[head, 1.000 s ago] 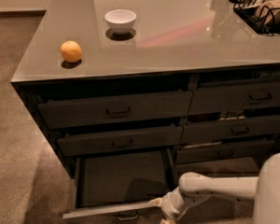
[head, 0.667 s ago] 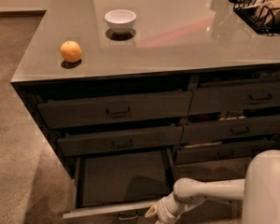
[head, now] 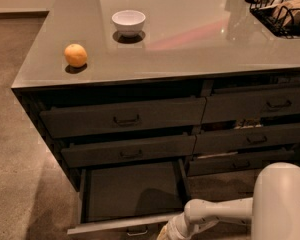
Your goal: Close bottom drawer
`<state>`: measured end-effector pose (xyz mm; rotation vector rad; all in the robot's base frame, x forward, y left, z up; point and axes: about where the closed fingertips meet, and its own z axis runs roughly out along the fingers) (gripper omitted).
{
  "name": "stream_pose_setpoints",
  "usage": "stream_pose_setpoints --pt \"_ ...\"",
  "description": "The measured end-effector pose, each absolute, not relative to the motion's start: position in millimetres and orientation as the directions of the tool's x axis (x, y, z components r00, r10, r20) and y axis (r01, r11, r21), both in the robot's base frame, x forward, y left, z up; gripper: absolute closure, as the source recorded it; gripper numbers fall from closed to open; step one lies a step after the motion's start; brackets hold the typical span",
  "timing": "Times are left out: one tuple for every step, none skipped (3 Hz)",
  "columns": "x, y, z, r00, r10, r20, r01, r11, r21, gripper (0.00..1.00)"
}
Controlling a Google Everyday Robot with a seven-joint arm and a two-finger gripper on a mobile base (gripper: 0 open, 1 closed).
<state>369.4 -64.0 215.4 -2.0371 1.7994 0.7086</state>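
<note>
Bare floor, bottom drawer [head: 130,190] open, gripper [head: 165,232] at front

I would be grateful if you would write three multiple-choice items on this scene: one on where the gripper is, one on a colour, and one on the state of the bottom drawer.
1. Where is the gripper?
A. Low down, beside the front of the bottom drawer
B. At the picture's top edge
C. At the far left edge

2. What colour is the bowl?
A. Black
B. White
C. Orange

3. How does the bottom drawer stand?
A. Shut flush
B. Lifted out onto the floor
C. Pulled far out

Answers:
1 A, the gripper sits at the lower edge, right by the drawer's front panel.
2 B, the bowl shows plain white.
3 C, the drawer's inside lies open to view.
</note>
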Motion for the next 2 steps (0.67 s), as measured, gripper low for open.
stream_pose_setpoints --pt "369 -64 216 0.078 -0.821 -0.565 -0.986 -0.149 0.079 1.0" --pt "378 -63 204 0.058 -0.835 -0.548 -0.994 -0.097 0.042 1.0"
